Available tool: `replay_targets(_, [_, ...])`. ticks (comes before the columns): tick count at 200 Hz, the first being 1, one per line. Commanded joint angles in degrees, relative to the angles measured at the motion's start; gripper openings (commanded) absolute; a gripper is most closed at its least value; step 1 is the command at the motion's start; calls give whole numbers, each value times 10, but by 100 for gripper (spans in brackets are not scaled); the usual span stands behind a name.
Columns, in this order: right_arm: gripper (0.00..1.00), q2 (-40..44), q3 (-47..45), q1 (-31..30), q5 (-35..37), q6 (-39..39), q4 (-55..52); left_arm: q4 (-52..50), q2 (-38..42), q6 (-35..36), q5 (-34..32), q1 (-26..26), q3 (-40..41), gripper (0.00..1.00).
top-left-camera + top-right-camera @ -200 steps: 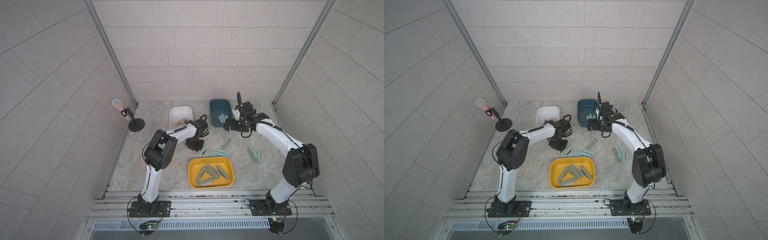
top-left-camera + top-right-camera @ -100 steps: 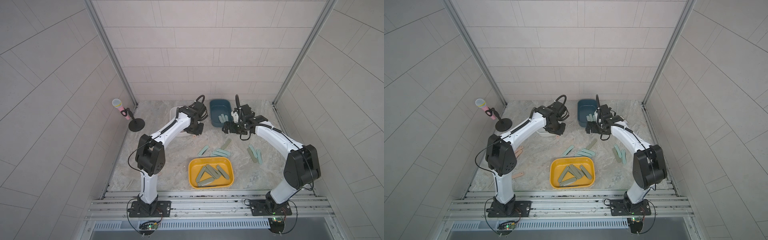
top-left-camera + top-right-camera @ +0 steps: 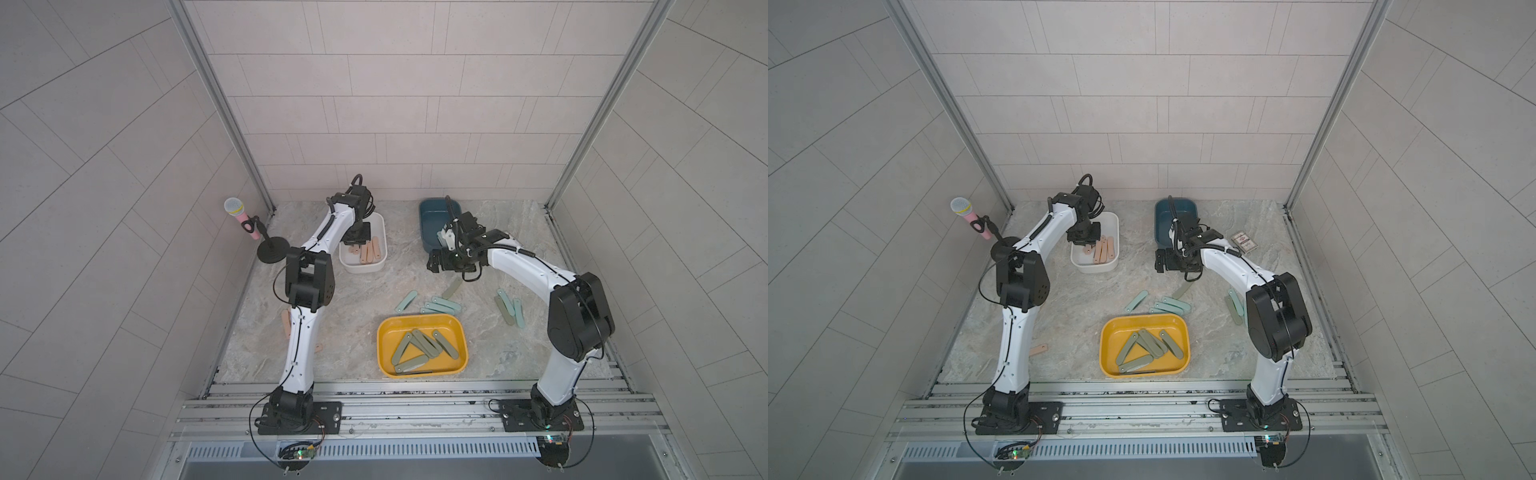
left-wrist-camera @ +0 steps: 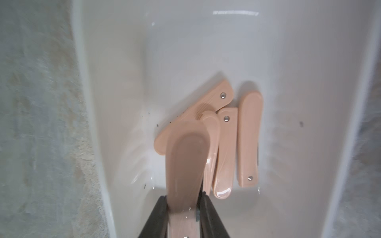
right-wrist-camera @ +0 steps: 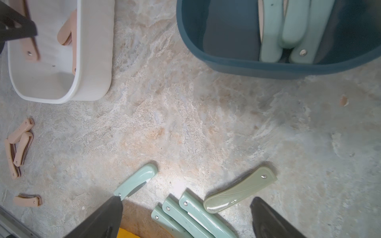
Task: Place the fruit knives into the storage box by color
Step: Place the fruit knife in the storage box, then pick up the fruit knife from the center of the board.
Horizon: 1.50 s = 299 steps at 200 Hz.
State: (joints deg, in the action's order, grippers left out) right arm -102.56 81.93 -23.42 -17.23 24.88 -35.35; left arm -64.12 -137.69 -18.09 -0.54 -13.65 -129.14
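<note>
L wrist cam only: pink knife [image 4: 185, 156] in left gripper [image 4: 183, 197]

even soft overhead light, faint shadows; top views sharp, edges bowed; wrist views blurred, glare spots.

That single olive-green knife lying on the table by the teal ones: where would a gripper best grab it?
Probably across its narrow width, toward the rivet end, coming straight down. The olive-green knife lies flat on the table, so only its long edges offer a hold, and its rounded end crowds the teal knives.
</note>
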Motion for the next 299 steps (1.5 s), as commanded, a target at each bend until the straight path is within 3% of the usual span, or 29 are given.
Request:
replay_targets(1, [100,-6,20,-8,-2,-1,-12,-28,-18,-6,7,-9,-56,18])
replay_targets(21, [100,-4,22,-17,3,-2,-14,-48,-41,-3,10,-9,-96,24])
replay_targets(52, [100,-1,25,-20,9,-4,-16,-57,-11,-4,16,-14,-100,60])
replay_targets(70, [100,0,29,-22,8,-4,-16,-32,66,-12,7,-23,-25,74])
replay_targets(80, [100,2,30,-23,10,-5,-16,8,128,-21,15,-25,59,79])
replay_targets(109, [100,22,23,-36,28,-10,-13,60,289,-49,30,-26,246,82])
replay_targets(141, [100,59,-11,-73,52,-12,5,99,431,-75,-4,-22,450,84])
replay_targets(195, [100,66,-33,-133,66,-10,15,118,575,-91,-17,32,657,86])
replay_targets(242, [100,57,-41,-156,76,-4,18,150,601,-90,14,94,746,94])
replay_targets(263, [100,67,-54,-162,78,3,29,153,585,-93,33,128,741,100])
replay_targets(299, [100,69,-74,-165,67,17,60,176,523,-103,75,172,736,100])
